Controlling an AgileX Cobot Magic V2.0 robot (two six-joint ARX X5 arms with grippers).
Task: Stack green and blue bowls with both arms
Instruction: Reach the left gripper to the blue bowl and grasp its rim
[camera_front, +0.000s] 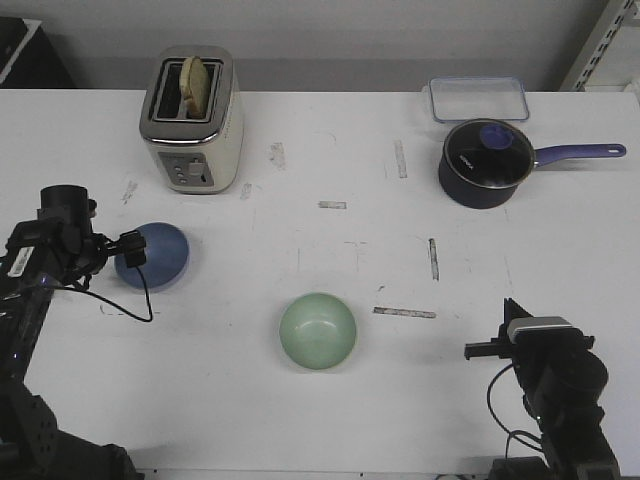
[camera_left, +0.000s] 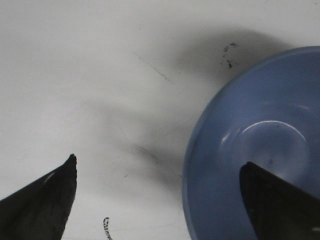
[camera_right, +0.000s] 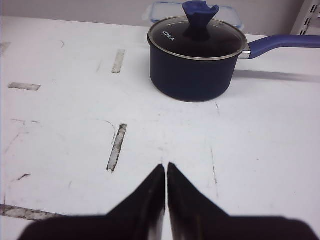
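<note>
Your right gripper (camera_right: 166, 172) sits at the lower right of the front view, fingers pressed together, holding nothing. Your left gripper (camera_left: 160, 175) is spread wide over the blue bowl's (camera_front: 155, 254) rim at left; the green bowl (camera_front: 318, 330) lies lower centre

"konka" in white letters stands on the saucepan's glass lid (camera_right: 197, 37).

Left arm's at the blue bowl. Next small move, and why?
Probably lower and close the left gripper on the blue bowl. Its fingers are open, one inside the bowl, one outside over the table, so the rim sits between them. The green bowl waits mid-table.
</note>
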